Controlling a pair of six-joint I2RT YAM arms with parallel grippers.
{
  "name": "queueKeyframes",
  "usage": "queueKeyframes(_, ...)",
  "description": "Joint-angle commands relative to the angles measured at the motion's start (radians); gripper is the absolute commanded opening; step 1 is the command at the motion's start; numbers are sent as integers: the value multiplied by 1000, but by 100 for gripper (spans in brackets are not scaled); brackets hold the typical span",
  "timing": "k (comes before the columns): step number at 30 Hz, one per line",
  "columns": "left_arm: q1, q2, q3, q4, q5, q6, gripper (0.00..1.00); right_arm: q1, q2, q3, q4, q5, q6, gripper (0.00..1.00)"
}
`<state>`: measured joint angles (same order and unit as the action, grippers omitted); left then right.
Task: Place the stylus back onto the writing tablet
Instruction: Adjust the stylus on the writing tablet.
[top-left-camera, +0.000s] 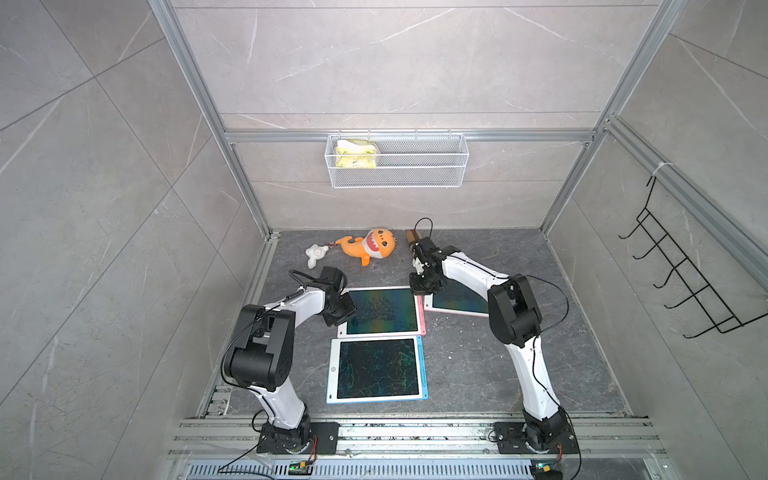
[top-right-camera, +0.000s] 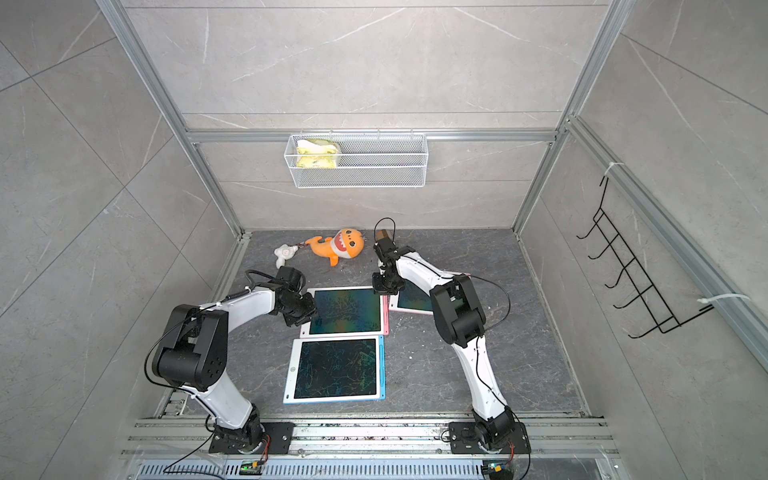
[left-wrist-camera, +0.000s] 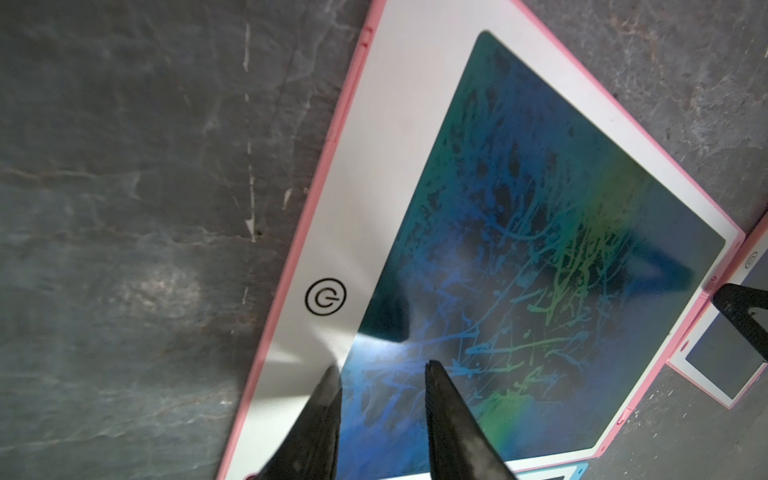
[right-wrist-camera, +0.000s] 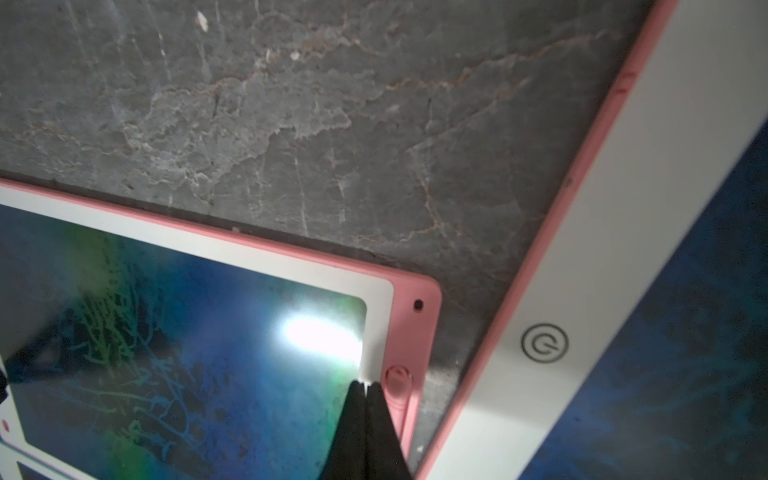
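Right wrist — closed gripper (right-wrist-camera: 365, 384) beside stylus (right-wrist-camera: 398, 380)

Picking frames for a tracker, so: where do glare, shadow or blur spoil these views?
Right wrist view: white glare washes out a screen corner of the pink tablet, beside the shut right gripper. Left wrist view: the left gripper looks soft at its tips, and a dark shadow falls on the screen. Both top views: sharp, evenly lit.

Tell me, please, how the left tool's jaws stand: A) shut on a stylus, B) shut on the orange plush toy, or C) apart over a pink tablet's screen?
C: the left wrist view shows the left tool with fingers apart, nothing between them, over the screen of the pink tablet.
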<state>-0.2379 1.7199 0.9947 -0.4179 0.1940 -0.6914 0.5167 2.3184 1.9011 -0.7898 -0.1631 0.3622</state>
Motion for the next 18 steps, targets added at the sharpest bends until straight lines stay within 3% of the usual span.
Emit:
queueKeyframes(1, -8, 29, 1, -43, 2, 15, 36, 5, 13, -21, -16, 26, -5, 0)
queueKeyframes(18, -12, 32, 0, -41, 4, 9, 36, 5, -63, -48, 44, -40, -28, 0)
